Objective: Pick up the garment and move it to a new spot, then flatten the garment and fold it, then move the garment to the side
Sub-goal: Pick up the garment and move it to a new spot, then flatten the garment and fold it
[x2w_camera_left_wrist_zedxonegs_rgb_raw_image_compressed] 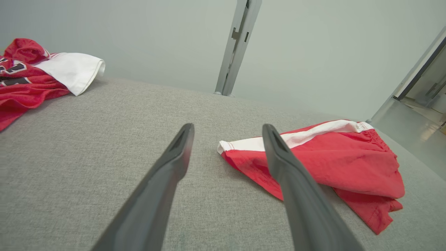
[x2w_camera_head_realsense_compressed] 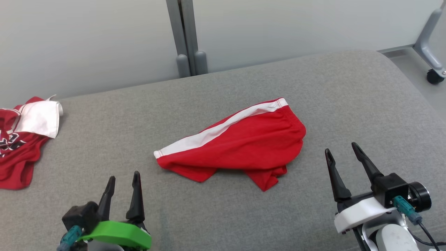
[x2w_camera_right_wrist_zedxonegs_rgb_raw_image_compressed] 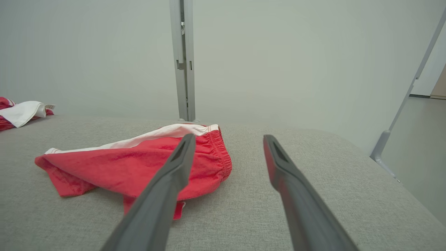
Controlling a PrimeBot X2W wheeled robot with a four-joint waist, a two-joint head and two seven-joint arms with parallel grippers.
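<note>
The garment [x2w_camera_head_realsense_compressed: 240, 143] is a pair of red shorts with a white side stripe, lying folded over in the middle of the grey cushioned surface [x2w_camera_head_realsense_compressed: 223, 216]. It also lies right of centre in the left wrist view [x2w_camera_left_wrist_zedxonegs_rgb_raw_image_compressed: 334, 164] and left of centre in the right wrist view [x2w_camera_right_wrist_zedxonegs_rgb_raw_image_compressed: 139, 164]. My left gripper [x2w_camera_head_realsense_compressed: 123, 179] is open near the front left, apart from the shorts, nothing between its fingers [x2w_camera_left_wrist_zedxonegs_rgb_raw_image_compressed: 174, 153]. At the front right my right gripper [x2w_camera_head_realsense_compressed: 343, 151] is open too, just right of the shorts, holding nothing.
A second red and white garment [x2w_camera_head_realsense_compressed: 24, 139] lies crumpled at the far left edge of the surface. A grey post [x2w_camera_head_realsense_compressed: 186, 38] stands behind the surface against the pale wall. A wheeled frame leg [x2w_camera_head_realsense_compressed: 432, 45] stands on the floor at the back right.
</note>
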